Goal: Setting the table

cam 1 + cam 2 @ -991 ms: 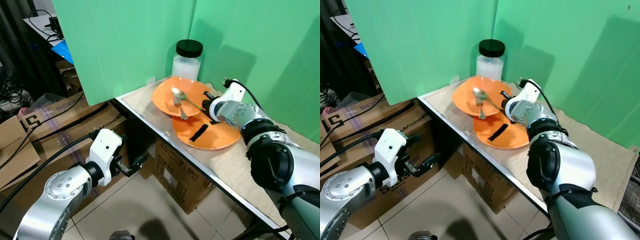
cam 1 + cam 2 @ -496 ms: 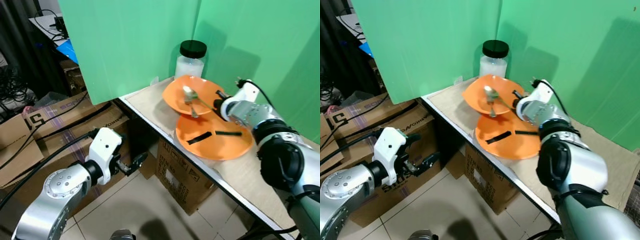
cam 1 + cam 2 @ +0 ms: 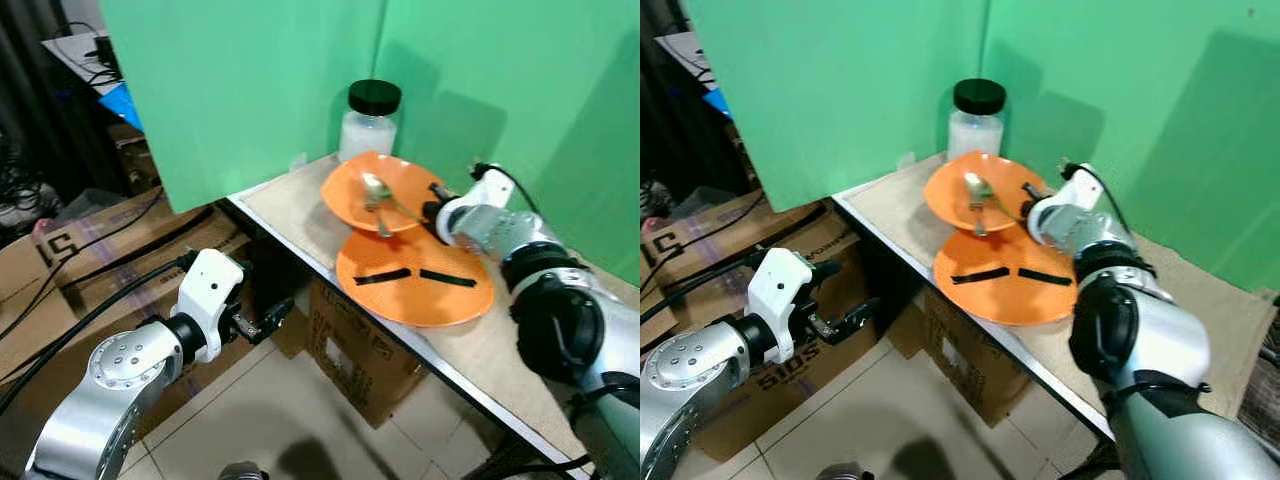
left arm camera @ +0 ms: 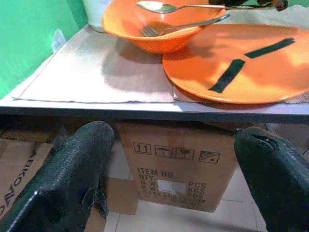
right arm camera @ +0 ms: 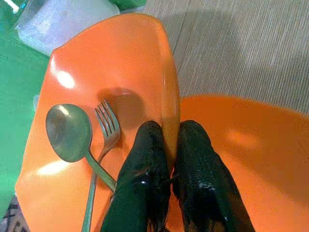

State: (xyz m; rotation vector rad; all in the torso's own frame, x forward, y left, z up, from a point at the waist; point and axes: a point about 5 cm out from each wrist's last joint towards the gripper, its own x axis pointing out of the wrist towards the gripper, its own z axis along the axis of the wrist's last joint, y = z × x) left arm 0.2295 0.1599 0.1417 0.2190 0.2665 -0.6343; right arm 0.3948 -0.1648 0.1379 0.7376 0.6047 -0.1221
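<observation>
Left eye view: right gripper (image 3: 436, 207) reached in over the counter (image 3: 300, 205), jaws pinching the rim of the orange bowl (image 3: 375, 192) near the back edge. Bowl held a spoon (image 3: 376, 187) and a fork (image 3: 384, 222) and overlapped the far rim of the orange plate (image 3: 415, 278), which sat toward the front edge with two black strips on it. Black-lidded jar (image 3: 370, 120) stood behind the bowl.

Right eye view: left gripper (image 3: 845, 322) hung idle out in front of the counter's front edge, above a cardboard box (image 3: 960, 370).

Left wrist view: jaws spread wide, nothing between them.

Right wrist view: two black fingers (image 5: 145, 169) clamped on the bowl's wall, one inside, one outside.

Judged step: shifting the bowl to its place. Next called for a level carry, lest the cutlery slide, then a clean release.
</observation>
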